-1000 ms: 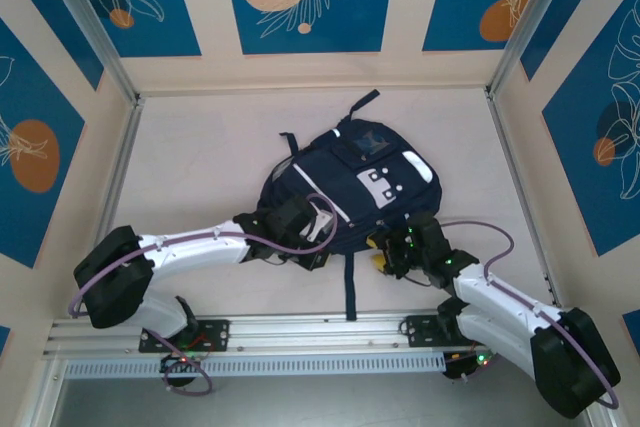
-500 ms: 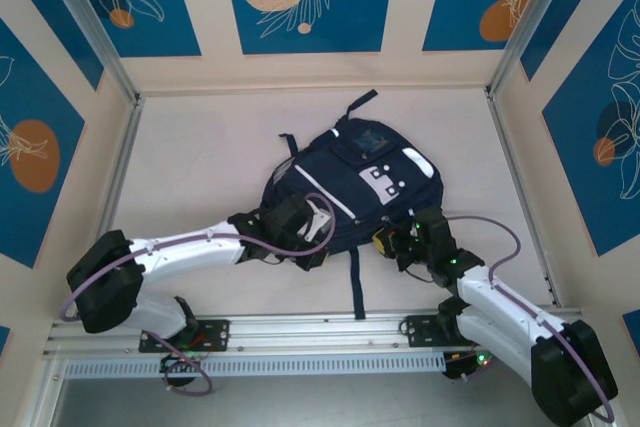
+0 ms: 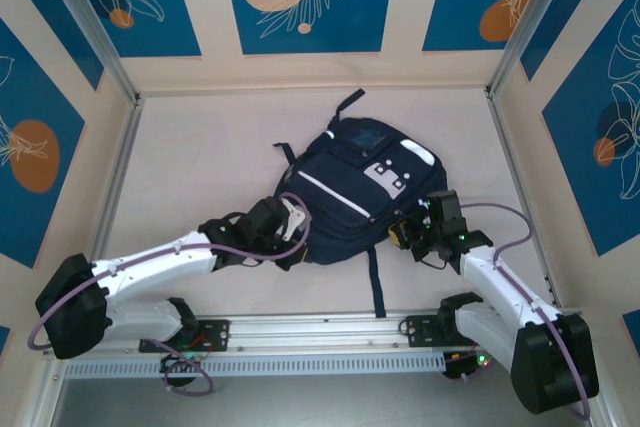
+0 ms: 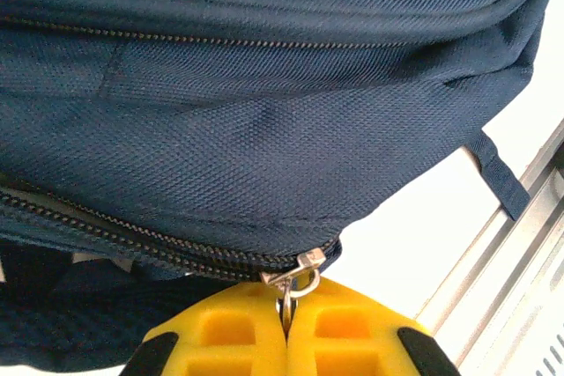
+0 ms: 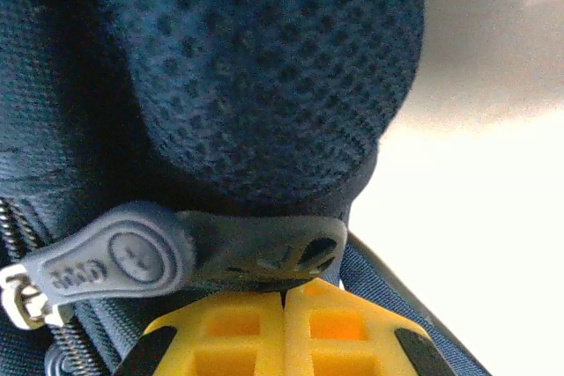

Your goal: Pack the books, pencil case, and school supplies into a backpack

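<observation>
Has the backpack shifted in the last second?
Yes. The backpack has turned: the end of its lower strap swung right along the near rail, its top loop left.

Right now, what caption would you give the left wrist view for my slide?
Left gripper shut on the metal zipper pull of the navy backpack lying on the table.

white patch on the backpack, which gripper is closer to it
Right. The right gripper is at the near-right edge of the backpack, just below the white patch; the left gripper is at its near-left corner, farther away.
</observation>
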### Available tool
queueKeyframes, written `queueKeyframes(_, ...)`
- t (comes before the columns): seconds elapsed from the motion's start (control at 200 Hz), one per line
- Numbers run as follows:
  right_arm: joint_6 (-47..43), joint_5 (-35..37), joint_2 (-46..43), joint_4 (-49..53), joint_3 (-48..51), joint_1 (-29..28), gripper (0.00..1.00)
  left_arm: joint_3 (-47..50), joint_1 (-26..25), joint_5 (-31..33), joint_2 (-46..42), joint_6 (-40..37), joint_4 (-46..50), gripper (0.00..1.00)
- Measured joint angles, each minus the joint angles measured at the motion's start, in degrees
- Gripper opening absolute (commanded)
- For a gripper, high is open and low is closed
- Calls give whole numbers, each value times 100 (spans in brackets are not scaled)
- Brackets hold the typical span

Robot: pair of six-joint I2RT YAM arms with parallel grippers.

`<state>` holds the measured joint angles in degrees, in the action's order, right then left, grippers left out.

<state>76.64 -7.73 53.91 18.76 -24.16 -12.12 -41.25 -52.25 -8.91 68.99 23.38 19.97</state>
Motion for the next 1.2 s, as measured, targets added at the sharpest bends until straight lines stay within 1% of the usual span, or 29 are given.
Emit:
queueKeyframes(0.06, -243, -4, 199, 138, -210, 28, 0, 17, 2, -7, -2, 2, -20, 0)
queueKeyframes(0.14, -673, -37, 713, 514, -697, 70, 0, 20, 2, -81, 50, 4, -68, 0)
queueKeyframes(0.18, -855, -44, 999, 763, -997, 92, 9, 15, 2, -129, 111, 4, -101, 0)
queueKeyframes(0.265, -1182, 22, 1506, 1327, -1641, 103, 32, -55, 0, -232, 361, 7, -127, 0)
queueKeyframes(0.335, -1360, 138, 1604, 1690, -1991, 50, 45, -164, -15, -306, 584, 4, -129, 0)
queueKeyframes(0.385, -1473, 214, 1523, 1875, -2081, -2, 52, -260, -52, -358, 728, 4, -125, 0)
queueKeyframes(0.435, -1410, 205, 1320, 2020, -2074, -105, 56, -365, -85, -407, 874, 4, -129, 0)
queueKeyframes(0.55, -1217, 46, 518, 2094, -1827, -398, 59, -651, -240, -507, 1207, 4, -155, 0)
queueKeyframes(0.67, -813, -162, -256, 2103, -1364, -798, 60, -957, -470, -632, 1576, 4, -216, 0)
queueKeyframes(0.775, -417, -310, -538, 2024, -951, -1088, 60, -1252, -673, -748, 1917, 4, -280, 0)
queueKeyframes(0.875, -101, -323, -772, 1912, -612, -1174, 60, -1574, -844, -859, 2223, 0, -302, 0)
queueKeyframes(0.94, 57, -319, -916, 1777, -437, -1169, 56, -1751, -933, -918, 2363, -46, -299, 0)
queueKeyframes(0.98, 146, -317, -964, 1659, -341, -1150, 49, -1838, -977, -940, 2424, -87, -297, 0)
queueKeyframes(1.0, 157, -321, -984, 1589, -297, -1143, 43, -1864, -992, -955, 2439, -105, -297, 0)
queueKeyframes(1.06, 269, -282, -968, 1401, -203, -1117, 24, -1904, -1023, -975, 2452, -149, -286, 0)
queueKeyframes(1.07, 236, -286, -960, 1377, -199, -1113, 19, -1904, -1027, -975, 2452, -155, -284, 0)
queueKeyframes(1.08, 251, -275, -944, 1342, -190, -1110, 18, -1904, -1029, -975, 2452, -162, -280, 0)
queueKeyframes(1.085, 264, -273, -940, 1329, -186, -1110, 15, -1904, -1029, -975, 2452, -164, -280, 0)
queueKeyframes(1.1, 254, -275, -931, 1287, -175, -1108, 12, -1904, -1029, -975, 2452, -175, -273, 0)
queueKeyframes(1.105, 238, -278, -927, 1279, -173, -1108, 8, -1904, -1029, -975, 2452, -177, -271, 0)
queueKeyframes(1.125, 284, -258, -894, 1217, -157, -1099, 3, -1904, -1029, -975, 2452, -195, -258, 0)
queueKeyframes(1.14, 234, -256, -876, 1191, -155, -1084, 0, -1902, -1029, -970, 2452, -205, -247, 0)
queueKeyframes(1.2, 195, -302, -765, 1154, -151, -1016, 0, -1891, -1029, -951, 2444, -251, -223, 0)
